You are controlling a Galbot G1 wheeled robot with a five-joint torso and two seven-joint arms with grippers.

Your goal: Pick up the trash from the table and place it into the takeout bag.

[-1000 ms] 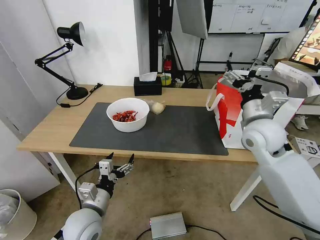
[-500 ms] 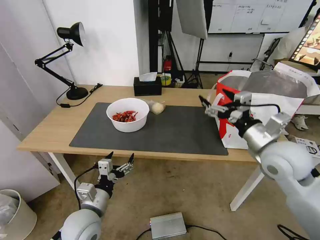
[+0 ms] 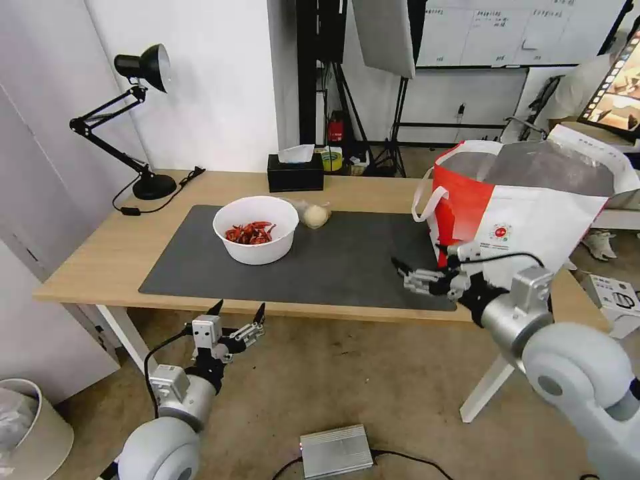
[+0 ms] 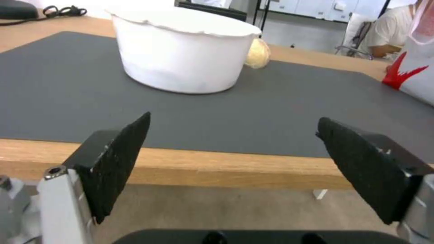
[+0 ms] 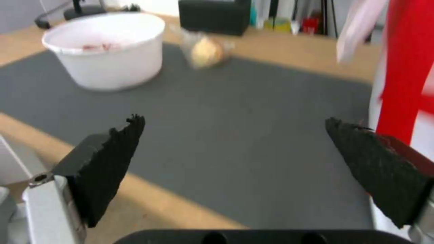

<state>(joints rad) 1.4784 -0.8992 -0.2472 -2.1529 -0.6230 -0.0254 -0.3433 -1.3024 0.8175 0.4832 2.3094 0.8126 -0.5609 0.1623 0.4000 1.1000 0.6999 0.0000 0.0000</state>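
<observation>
A white bowl [image 3: 255,229] of red chilli scraps stands on the dark grey mat [image 3: 347,260] of the light-wood table [image 3: 100,247]. Just behind it lies a clear bag with a pale bun [image 3: 313,214]. The white and red takeout bag [image 3: 527,207] stands open at the table's right end. My right gripper [image 3: 419,259] hovers open and empty over the mat's front right corner, beside the bag. My left gripper [image 3: 239,309] hangs open just in front of the table's front edge, facing the bowl [image 4: 183,54] and bun [image 4: 258,53]. The right wrist view shows the bowl [image 5: 108,51], bun [image 5: 205,51] and takeout bag [image 5: 407,67].
A black desk lamp [image 3: 143,113] stands at the back left and a black tissue box [image 3: 295,172] at the back middle. On the floor are a silver box [image 3: 335,451] and a pale bin [image 3: 27,427]. Tripods and boards stand behind the table.
My right arm has swung down from above the takeout bag's mouth to low in front of the bag, gripper open. The left arm has barely shifted.
</observation>
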